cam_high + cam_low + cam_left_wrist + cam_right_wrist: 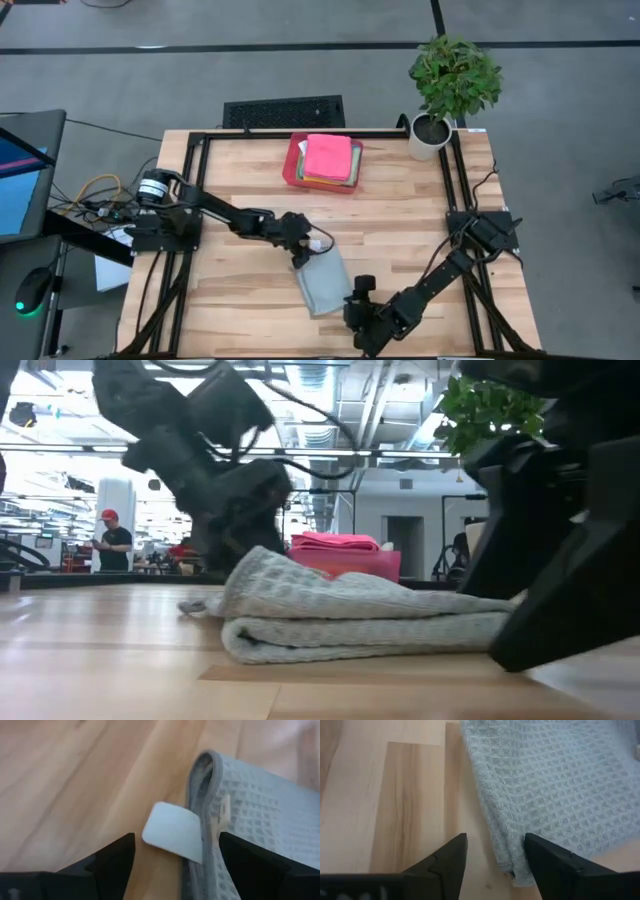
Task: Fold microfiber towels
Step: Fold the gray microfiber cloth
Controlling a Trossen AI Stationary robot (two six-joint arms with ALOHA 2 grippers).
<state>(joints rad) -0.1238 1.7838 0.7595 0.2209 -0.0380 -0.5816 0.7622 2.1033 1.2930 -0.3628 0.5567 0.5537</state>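
A grey waffle-weave microfiber towel (322, 283) lies folded on the wooden table, its layers stacked flat (350, 615). My left gripper (300, 256) stands open over the towel's far left corner. The folded edge (205, 785) and a white label (172, 832) show between its fingers (177, 865). My right gripper (358, 292) stands open at the towel's near right corner, with the towel's edge (505, 850) in the gap between its fingers (495, 860). More towels, a pink one (328, 157) on top, lie stacked in a red tray (292, 165) at the back.
A potted plant (450, 85) stands at the table's far right corner. Bare wood lies to the left of the grey towel and between it and the tray. A person (112, 540) stands far off in the room behind the table.
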